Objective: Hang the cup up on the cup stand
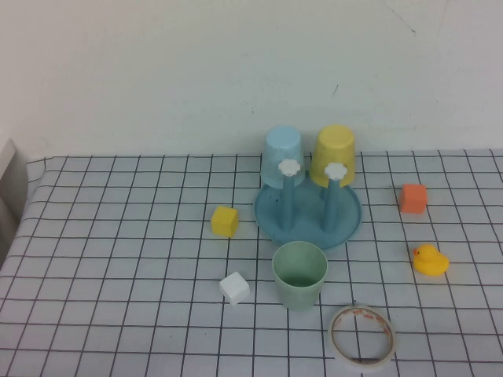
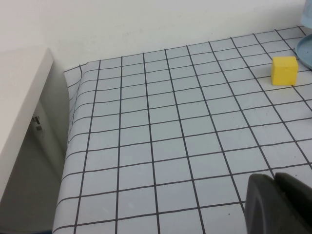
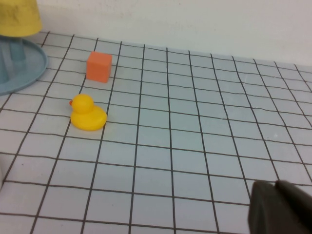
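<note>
The pale mint-green cup (image 1: 299, 274) stands upright, mouth up, on the checked tablecloth just in front of the cup stand (image 1: 308, 214). The stand is a round blue dish with upright blue pegs topped by white flower knobs. A light blue cup (image 1: 282, 156) and a yellow cup (image 1: 333, 155) hang upside down at its back. Two front pegs are bare. Neither arm shows in the high view. My left gripper (image 2: 274, 179) is shut over bare cloth at the table's left side. My right gripper (image 3: 277, 187) is shut over bare cloth at the right side, holding nothing.
A yellow cube (image 1: 225, 221) lies left of the stand and a white cube (image 1: 234, 287) left of the mint cup. An orange cube (image 1: 413, 198) and a yellow rubber duck (image 1: 430, 260) sit on the right. A tape roll (image 1: 361, 335) lies at the front. A white ledge (image 2: 22, 107) borders the table's left edge.
</note>
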You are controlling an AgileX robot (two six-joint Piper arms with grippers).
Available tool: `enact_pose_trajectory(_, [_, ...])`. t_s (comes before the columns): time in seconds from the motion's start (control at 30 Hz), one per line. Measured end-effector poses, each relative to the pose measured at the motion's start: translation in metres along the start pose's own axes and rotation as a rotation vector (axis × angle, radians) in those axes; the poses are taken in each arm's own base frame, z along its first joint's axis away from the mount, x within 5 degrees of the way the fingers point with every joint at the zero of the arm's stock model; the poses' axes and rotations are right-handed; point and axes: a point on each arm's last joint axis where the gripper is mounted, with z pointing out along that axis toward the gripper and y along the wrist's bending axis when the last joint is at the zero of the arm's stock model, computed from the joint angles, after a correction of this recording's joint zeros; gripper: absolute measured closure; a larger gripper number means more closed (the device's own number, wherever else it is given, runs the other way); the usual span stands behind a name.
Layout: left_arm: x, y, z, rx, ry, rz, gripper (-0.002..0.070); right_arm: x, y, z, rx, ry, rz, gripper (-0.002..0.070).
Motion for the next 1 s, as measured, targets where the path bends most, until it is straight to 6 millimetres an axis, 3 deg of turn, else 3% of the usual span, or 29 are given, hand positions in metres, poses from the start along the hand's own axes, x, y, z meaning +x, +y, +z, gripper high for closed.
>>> enact_pose_trajectory(0.4, [-0.003,0.000,0.000,-0.003,-0.038,0.000,0.0676,-0.003,-0.001,0.001,0.010,-0.050,-0.018,0.0678])
enact_pose_trajectory(0.53, [-0.016,0.001,-0.001,-0.014,-0.177,0.001,0.0676,-0.011,-0.001,0.000,0.017,-0.140,-0.026,0.0678])
enact_pose_trajectory(0.83, [-0.052,0.004,-0.017,-0.048,-0.616,0.005,0.0676,-0.048,-0.002,-0.014,0.040,-0.572,-0.030,0.0678])
enact_pose_trajectory(1.0, [-0.061,0.005,-0.024,-0.058,-0.739,0.005,0.0676,-0.064,-0.003,-0.027,0.051,-0.803,-0.032,0.0678])
